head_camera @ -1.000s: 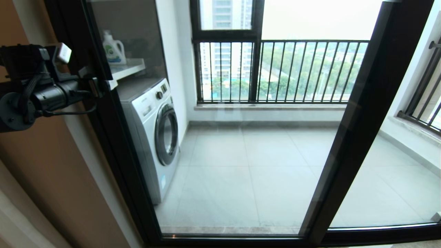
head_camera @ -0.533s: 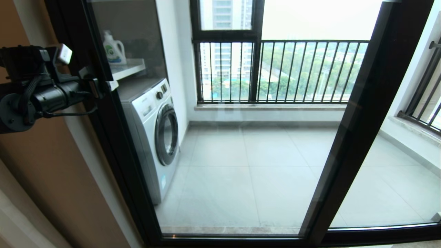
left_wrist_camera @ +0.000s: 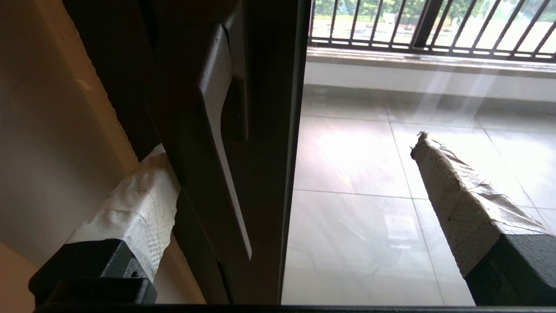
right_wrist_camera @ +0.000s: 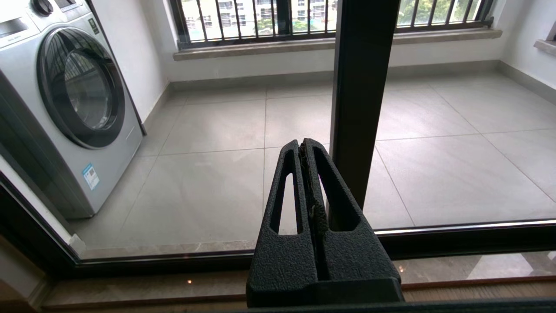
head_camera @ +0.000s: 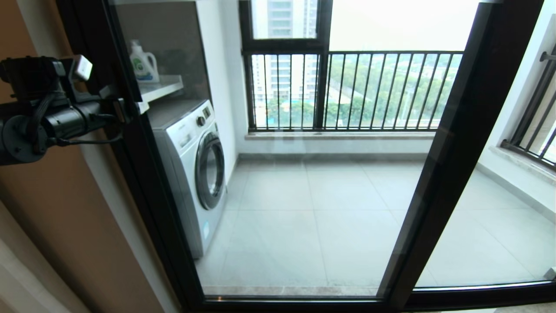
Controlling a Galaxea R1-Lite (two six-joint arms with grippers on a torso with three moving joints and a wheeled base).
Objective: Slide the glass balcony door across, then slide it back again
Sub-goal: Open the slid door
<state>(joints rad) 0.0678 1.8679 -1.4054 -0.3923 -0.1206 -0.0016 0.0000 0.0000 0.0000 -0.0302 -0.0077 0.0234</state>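
The glass balcony door [head_camera: 325,195] fills the middle of the head view, its black left upright [head_camera: 143,174] close to the wall. In the left wrist view its black bar handle [left_wrist_camera: 217,143] stands between my taped fingers. My left gripper [left_wrist_camera: 289,143] is open, straddling the handle and upright. One taped finger [left_wrist_camera: 139,204] lies on the wall side, its tip hidden behind the upright. The other finger [left_wrist_camera: 456,195] is in front of the glass. From the head the left gripper [head_camera: 119,108] shows at handle height. My right gripper [right_wrist_camera: 304,145] is shut and empty, low before the bottom rail.
A handle-less black-framed glass panel [head_camera: 499,226] overlaps on the right. Beyond the glass are a washing machine [head_camera: 195,169], a detergent bottle [head_camera: 142,63] on a shelf, and a window with railing bars [head_camera: 347,91]. A tan wall [head_camera: 65,226] lies left of the door.
Hardly anything: the left wrist has shifted very slightly at the handle, and the door stands where it did.
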